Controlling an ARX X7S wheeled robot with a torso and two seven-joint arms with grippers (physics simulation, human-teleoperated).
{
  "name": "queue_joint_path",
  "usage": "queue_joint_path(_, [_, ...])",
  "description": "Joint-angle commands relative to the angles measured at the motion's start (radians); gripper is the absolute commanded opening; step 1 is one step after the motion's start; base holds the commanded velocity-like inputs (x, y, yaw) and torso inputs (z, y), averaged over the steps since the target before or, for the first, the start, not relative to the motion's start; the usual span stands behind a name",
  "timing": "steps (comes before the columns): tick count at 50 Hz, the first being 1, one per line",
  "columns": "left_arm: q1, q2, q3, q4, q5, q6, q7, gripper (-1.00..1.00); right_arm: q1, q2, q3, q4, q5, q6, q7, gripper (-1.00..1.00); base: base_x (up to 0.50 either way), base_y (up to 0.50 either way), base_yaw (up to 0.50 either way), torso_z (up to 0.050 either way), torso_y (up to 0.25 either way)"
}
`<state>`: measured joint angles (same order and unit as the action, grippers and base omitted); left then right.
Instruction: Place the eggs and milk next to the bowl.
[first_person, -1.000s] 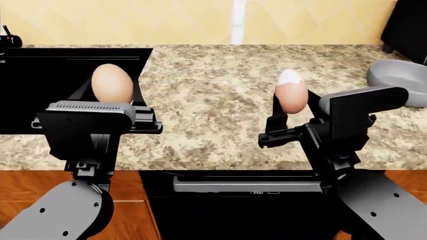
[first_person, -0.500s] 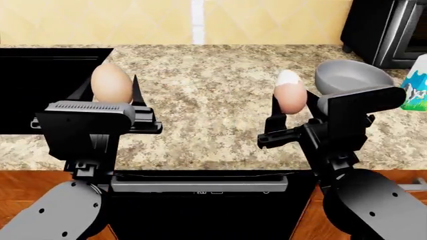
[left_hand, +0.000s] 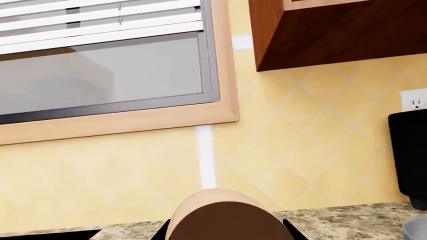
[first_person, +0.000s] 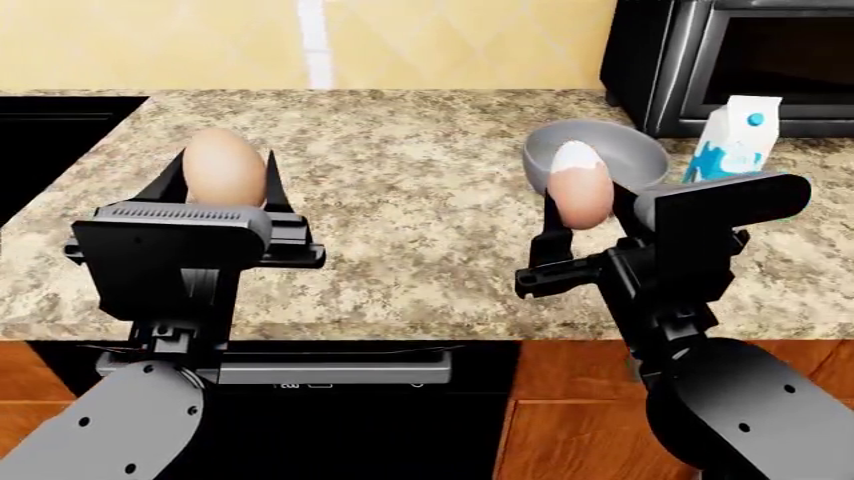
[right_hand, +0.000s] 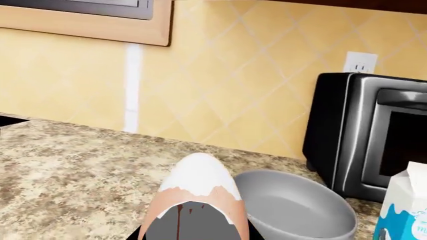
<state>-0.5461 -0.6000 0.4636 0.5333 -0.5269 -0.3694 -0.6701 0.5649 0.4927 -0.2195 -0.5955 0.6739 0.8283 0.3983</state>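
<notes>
Granite counter (first_person: 400, 200) under raised egg-clamping grippers (first_person: 224, 185)

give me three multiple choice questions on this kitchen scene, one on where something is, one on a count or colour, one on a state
1. Where does the blue-and-white gable-top milk carton stand?
A. in the sink
B. on the speckled granite counter in front of the black microwave
C. inside the bowl

2. How many eggs are in view?
A. one
B. two
C. four

3. What state is the round grey bowl in?
A. upright and empty
B. upside down
C. full of milk

Answers: 1 B, the head view shows the carton on the counter before the microwave. 2 B, a tan egg sits in the left gripper and a white-tipped egg in the right gripper. 3 A, the right wrist view shows a bare interior.
</notes>
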Motion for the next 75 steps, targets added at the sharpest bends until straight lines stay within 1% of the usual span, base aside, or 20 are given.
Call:
queue_joint_path(1, [0.001, -0.003, -0.003, 0.007, -0.017, 0.006, -0.009, -1.0, 0.001, 0.002, -0.003, -0.002, -0.012, 0.001, -0.006, -1.0, 0.0, -0.5, 0.0, 0.0, 0.0])
queue_joint_path(22, [0.002, -0.005, -0.004, 0.007, -0.018, 0.01, -0.007, -1.0, 0.003, 0.003, -0.011, -0.002, -0.014, -0.005, 0.0, -1.0, 0.01, -0.5, 0.0, 0.0, 0.0])
queue_joint_path(28, [0.0, -0.005, -0.004, 0.008, -0.02, 0.008, -0.007, -1.0, 0.003, 0.006, -0.014, -0.005, -0.021, -0.007, 0.005, -1.0, 0.06, -0.02, 0.0, 0.0, 0.0])
queue_joint_path(43, [-0.001, -0.006, -0.005, 0.012, -0.02, 0.008, -0.009, -1.0, 0.005, 0.006, -0.019, 0.003, -0.019, -0.012, 0.003, -1.0, 0.5, -0.07, 0.0, 0.0, 0.001])
queue_joint_path(48, [0.001, -0.007, -0.005, 0.018, -0.021, 0.008, -0.011, -1.0, 0.017, 0.005, -0.037, 0.007, -0.011, 0.019, 0.007, -1.0, 0.0, 0.0, 0.0, 0.0, 0.002])
queue_joint_path(51, [0.002, -0.009, -0.007, 0.02, -0.022, 0.009, -0.012, -1.0, 0.048, 0.0, -0.067, 0.018, 0.0, 0.102, 0.034, -1.0, 0.0, 0.0, 0.0, 0.0, 0.0])
queue_joint_path(56, [0.002, -0.013, -0.013, 0.026, -0.027, 0.007, -0.015, -1.0, 0.041, -0.002, -0.066, 0.001, 0.033, 0.153, 0.05, -1.0, 0.0, 0.0, 0.0, 0.0, 0.0])
queue_joint_path(63, [0.002, -0.017, -0.021, 0.033, -0.034, 0.004, -0.02, -1.0, 0.009, -0.01, -0.066, 0.018, 0.056, 0.162, 0.048, -1.0, 0.0, 0.0, 0.0, 0.0, 0.0])
queue_joint_path(75, [0.008, -0.024, -0.035, 0.043, -0.047, 0.007, -0.024, -1.0, -0.052, -0.001, -0.029, -0.055, 0.091, 0.177, 0.094, -1.0, 0.0, 0.0, 0.0, 0.0, 0.0])
